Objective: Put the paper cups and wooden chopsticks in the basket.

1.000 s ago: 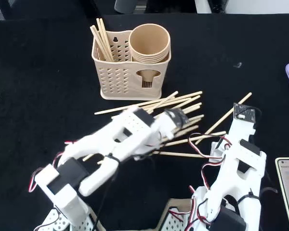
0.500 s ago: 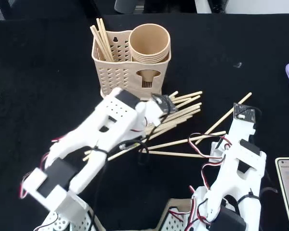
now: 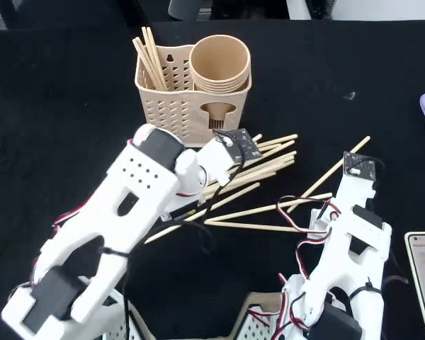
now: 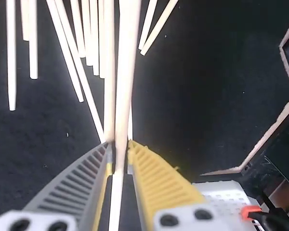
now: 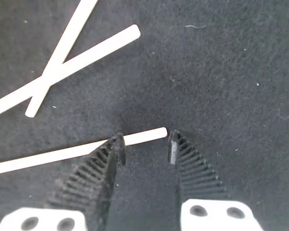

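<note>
While clenched on one wooden chopstick (image 4: 125,57), the left gripper (image 4: 118,147) has swung from mid-pile up to just before the basket (image 3: 173,113), which already holds the paper cups (image 3: 219,83). More loose chopsticks (image 3: 269,208) lie on the table (image 3: 57,142), so work remains. The right gripper (image 5: 145,144) sits spread open.

surface: black table (image 3: 57,106) | lying on it: basket (image 3: 177,113); loose chopsticks (image 3: 269,208) scattered just before it
</note>
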Motion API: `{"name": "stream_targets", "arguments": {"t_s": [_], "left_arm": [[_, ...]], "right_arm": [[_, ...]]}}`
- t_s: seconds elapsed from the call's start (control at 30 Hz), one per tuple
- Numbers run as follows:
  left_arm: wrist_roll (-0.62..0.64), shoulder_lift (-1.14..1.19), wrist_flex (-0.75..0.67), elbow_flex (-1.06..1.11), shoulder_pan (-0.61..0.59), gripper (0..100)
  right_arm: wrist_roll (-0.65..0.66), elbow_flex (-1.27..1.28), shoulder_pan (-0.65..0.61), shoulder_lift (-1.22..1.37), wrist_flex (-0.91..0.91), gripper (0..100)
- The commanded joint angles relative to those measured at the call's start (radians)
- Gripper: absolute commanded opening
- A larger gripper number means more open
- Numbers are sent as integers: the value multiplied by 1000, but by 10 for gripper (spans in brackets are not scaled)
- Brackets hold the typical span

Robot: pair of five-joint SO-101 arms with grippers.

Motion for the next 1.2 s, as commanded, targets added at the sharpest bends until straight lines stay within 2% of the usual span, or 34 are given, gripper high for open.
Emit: {"name": "stream_targets", "arguments": {"t_s": [0.0,0.23,0.47,0.67,0.83,1.03,1.17], "left_arm": [[2,-84,-18,-68,-13,30],[132,-147,-31,-268,-18,30],[397,-206,-244,-372,-125,30],[552,-267,-555,-334,-257,30],[667,-269,-914,-151,-315,30],[684,-269,-1412,117,-328,30],[683,-267,-1625,277,-323,30]], "right_arm": [[6,1,-18,-13,-12,163],[6,1,-18,-13,-12,163],[6,1,-18,-13,-12,163],[6,1,-18,-13,-12,163],[6,1,-18,-13,-14,163],[6,1,-18,-13,-14,163],[6,1,-18,-13,-20,163]]}}
